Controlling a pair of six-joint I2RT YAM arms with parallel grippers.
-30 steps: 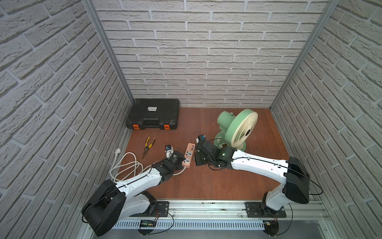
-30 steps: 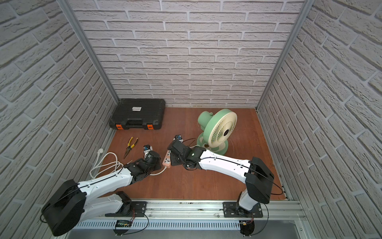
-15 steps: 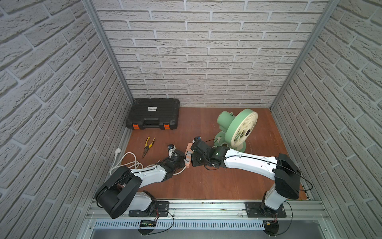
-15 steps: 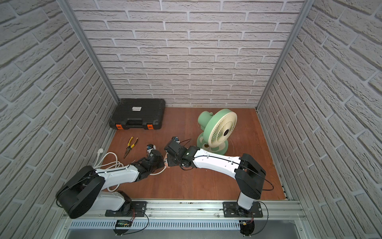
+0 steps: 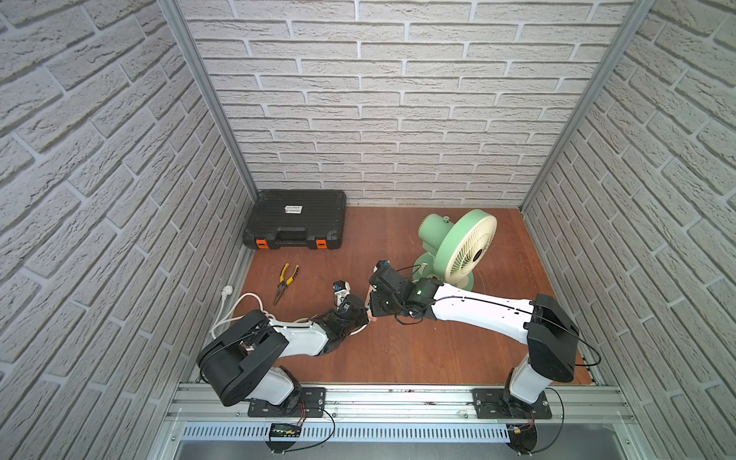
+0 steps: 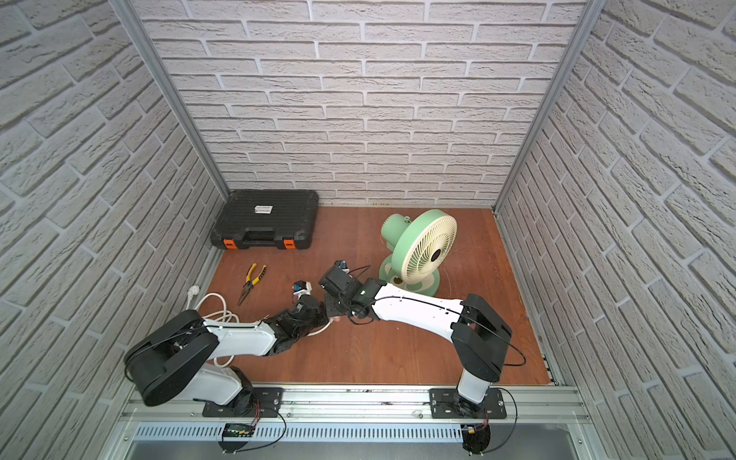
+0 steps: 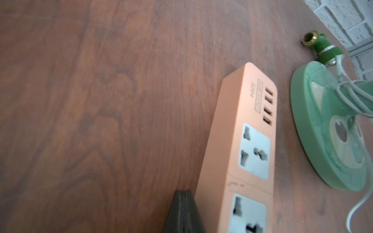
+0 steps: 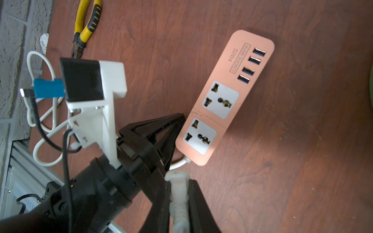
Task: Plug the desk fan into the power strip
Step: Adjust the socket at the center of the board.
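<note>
Peach power strip (image 8: 224, 96) lies flat, face-up.

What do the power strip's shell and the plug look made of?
Power strip: probably matte peach plastic; smooth moulded shell, rounded corners, soft sheen. Plug: white moulded plastic or rubber, likely flexible; its ribbed strain relief shows in the right gripper.
</note>
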